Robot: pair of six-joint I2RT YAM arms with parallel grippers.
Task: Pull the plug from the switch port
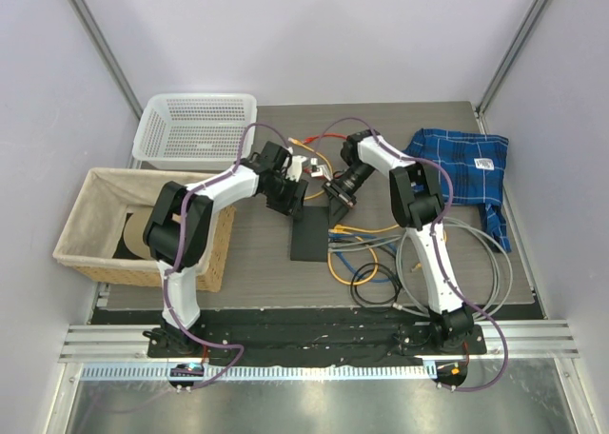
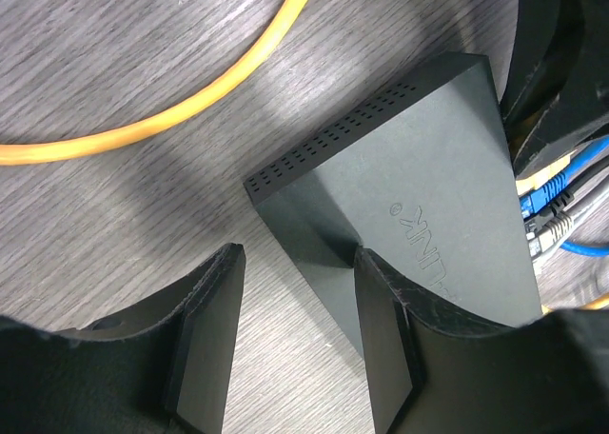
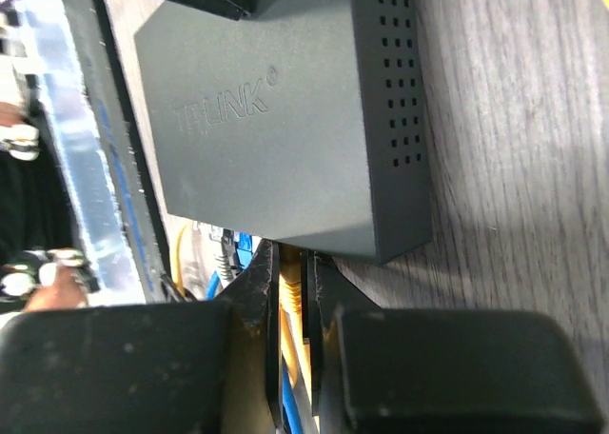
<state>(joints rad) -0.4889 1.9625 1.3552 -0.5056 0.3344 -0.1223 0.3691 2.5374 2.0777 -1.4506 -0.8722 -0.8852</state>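
The matte-black switch (image 1: 309, 236) lies flat mid-table; it also shows in the left wrist view (image 2: 419, 196) and the right wrist view (image 3: 266, 120). My right gripper (image 3: 292, 255) is shut on a yellow plug (image 3: 291, 286) seated in the switch's socket edge; in the top view it (image 1: 338, 204) sits at the switch's far right corner. My left gripper (image 2: 300, 258) is open, with one finger (image 2: 400, 348) over the switch's top and the other over the table. In the top view it (image 1: 288, 204) is at the switch's far left end.
Blue (image 2: 542, 196) and grey (image 2: 554, 226) plugs sit in neighbouring sockets. A yellow cable (image 2: 171, 120) curves over the table. Loose cables (image 1: 366, 258) pile right of the switch. A white basket (image 1: 195, 128), a lined wicker basket (image 1: 133, 229) and a blue plaid cloth (image 1: 461, 167) surround the area.
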